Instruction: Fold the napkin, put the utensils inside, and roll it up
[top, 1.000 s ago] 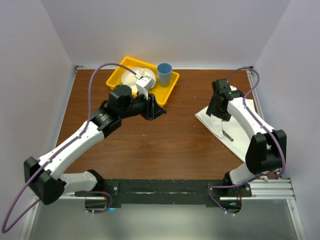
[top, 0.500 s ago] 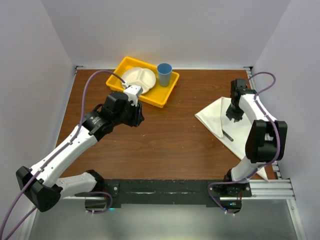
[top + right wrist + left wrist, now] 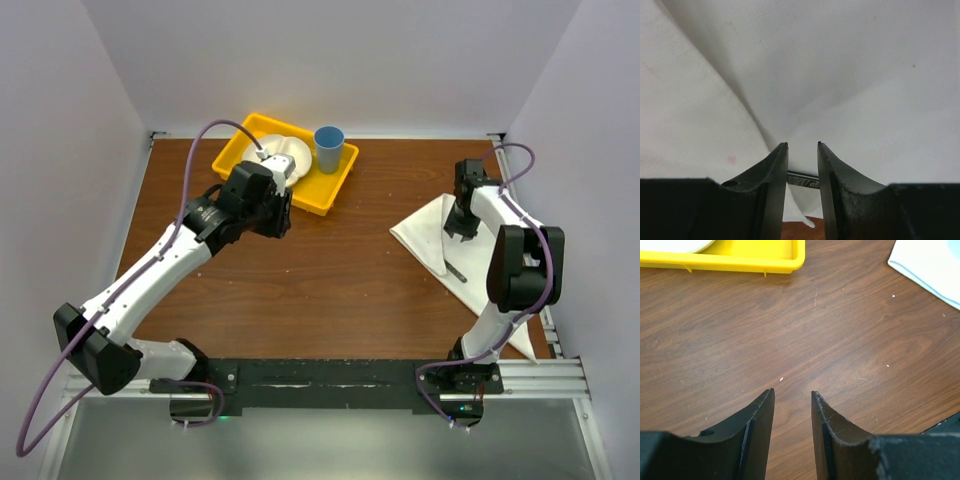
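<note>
The white napkin point(image 3: 425, 236) lies creased and partly folded at the right side of the table. It fills the right wrist view point(image 3: 840, 75). The knife point(image 3: 456, 271) lies on it, and its dark handle point(image 3: 802, 179) shows as a strip crossing under my right fingers. My right gripper point(image 3: 462, 228) point(image 3: 802, 145) hovers low over the cloth, jaws narrowly apart and nothing pinched between the tips. Beside the yellow tray, my left gripper point(image 3: 280, 222) point(image 3: 792, 392) is open and empty over bare wood. A napkin corner point(image 3: 930, 265) shows at that view's upper right.
The yellow tray point(image 3: 330, 190) point(image 3: 740, 262) at the back left holds a white divided plate point(image 3: 280, 150) and a blue cup point(image 3: 328, 148). Brown tabletop point(image 3: 340, 270) lies between the arms. Walls close in the left, back and right sides.
My right gripper has moved right and back over the napkin, and its jaws have narrowed. My left gripper has pulled back from the tray's front right corner toward the tray's front edge.
</note>
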